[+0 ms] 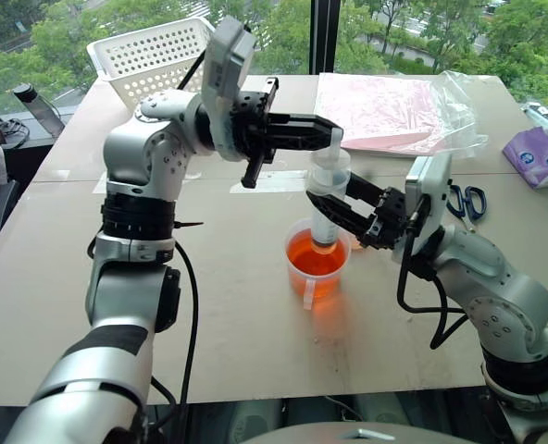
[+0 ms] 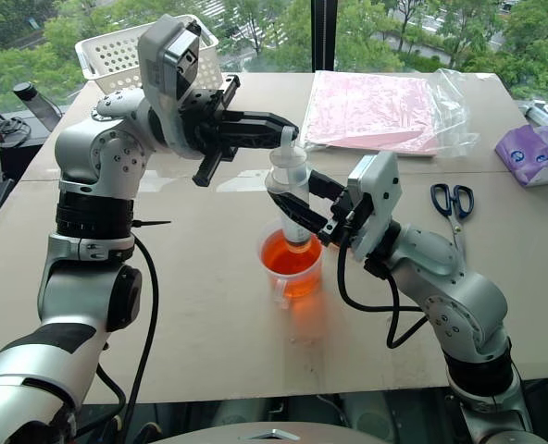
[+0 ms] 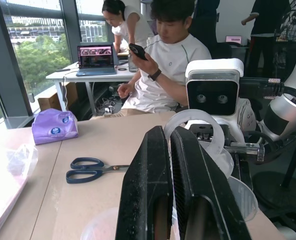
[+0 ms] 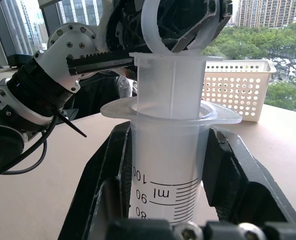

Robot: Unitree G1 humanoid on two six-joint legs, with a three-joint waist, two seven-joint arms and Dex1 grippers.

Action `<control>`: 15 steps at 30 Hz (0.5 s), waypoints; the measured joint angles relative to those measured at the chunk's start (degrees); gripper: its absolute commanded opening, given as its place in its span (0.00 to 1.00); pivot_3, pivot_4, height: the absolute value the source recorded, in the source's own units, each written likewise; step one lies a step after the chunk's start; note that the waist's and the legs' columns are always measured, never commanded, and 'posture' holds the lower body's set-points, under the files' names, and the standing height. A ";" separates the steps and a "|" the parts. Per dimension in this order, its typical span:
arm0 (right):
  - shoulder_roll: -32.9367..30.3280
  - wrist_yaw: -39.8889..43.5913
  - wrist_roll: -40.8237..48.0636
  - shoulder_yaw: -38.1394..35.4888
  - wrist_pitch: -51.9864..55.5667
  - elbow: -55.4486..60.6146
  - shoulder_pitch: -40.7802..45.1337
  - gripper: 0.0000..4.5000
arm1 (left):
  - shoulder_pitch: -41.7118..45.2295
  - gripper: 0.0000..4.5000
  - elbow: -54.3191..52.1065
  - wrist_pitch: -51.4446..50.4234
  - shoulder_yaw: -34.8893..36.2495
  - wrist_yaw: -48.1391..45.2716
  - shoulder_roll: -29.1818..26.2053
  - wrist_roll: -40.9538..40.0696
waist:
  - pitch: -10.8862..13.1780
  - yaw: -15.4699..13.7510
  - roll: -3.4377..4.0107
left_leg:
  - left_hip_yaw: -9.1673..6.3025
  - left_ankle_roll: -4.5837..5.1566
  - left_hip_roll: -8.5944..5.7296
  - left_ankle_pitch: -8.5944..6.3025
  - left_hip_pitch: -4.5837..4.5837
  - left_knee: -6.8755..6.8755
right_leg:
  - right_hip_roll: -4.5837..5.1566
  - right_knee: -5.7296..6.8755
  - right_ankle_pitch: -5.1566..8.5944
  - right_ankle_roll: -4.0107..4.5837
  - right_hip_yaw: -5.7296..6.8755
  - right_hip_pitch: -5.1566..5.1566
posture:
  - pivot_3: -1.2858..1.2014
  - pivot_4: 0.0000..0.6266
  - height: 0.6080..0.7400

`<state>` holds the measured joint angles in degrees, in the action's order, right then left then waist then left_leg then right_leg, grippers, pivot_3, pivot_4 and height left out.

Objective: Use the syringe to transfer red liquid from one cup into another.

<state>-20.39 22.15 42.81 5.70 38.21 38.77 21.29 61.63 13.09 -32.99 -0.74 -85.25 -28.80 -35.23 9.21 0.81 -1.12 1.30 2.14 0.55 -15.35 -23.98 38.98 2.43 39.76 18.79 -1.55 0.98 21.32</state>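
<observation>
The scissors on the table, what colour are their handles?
Dark blue. The scissors show best in the left wrist view, lying flat on the table.

The syringe (image 2: 292, 199) stands in the handled beaker (image 2: 291, 262); its tip and lower barrel are hidden behind the beaker's orange-red liquid (image 2: 291, 255). The smaller cup (image 1: 357, 242), just behind the beaker, is almost wholly covered by the right gripper (image 1: 322, 205). The white basket (image 1: 149, 51), beyond the beaker, is partly hidden by the left arm.
</observation>
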 measured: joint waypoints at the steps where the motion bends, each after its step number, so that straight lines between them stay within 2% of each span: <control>1: 0.00 0.00 0.04 -0.03 0.11 0.00 0.00 0.33 | 0.00 0.02 0.00 0.07 0.02 0.01 0.05 0.00 | 0.00 0.00 0.00 | 0.00 0.00 0.00 0.00 0.00 0.00 | 0.00 0.00 0.00 0.00 0.00 0.00 | 0.52 0.24 1.00; 15: -0.03 0.01 0.25 -0.16 0.38 0.00 -0.02 0.33 | 0.00 0.02 0.00 -0.16 0.14 0.29 0.15 -0.35 | 0.00 0.01 0.00 | 0.00 0.00 0.00 0.00 0.00 0.00 | 0.00 0.00 0.00 0.00 0.00 0.00 | 0.52 0.24 1.00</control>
<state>-20.41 22.17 43.06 5.54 38.59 38.77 21.27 61.63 13.09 -33.16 -0.60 -84.96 -28.66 -35.57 9.21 0.82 -1.12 1.30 2.14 0.55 -15.35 -23.98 38.99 2.43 39.76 18.79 -1.55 0.98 21.32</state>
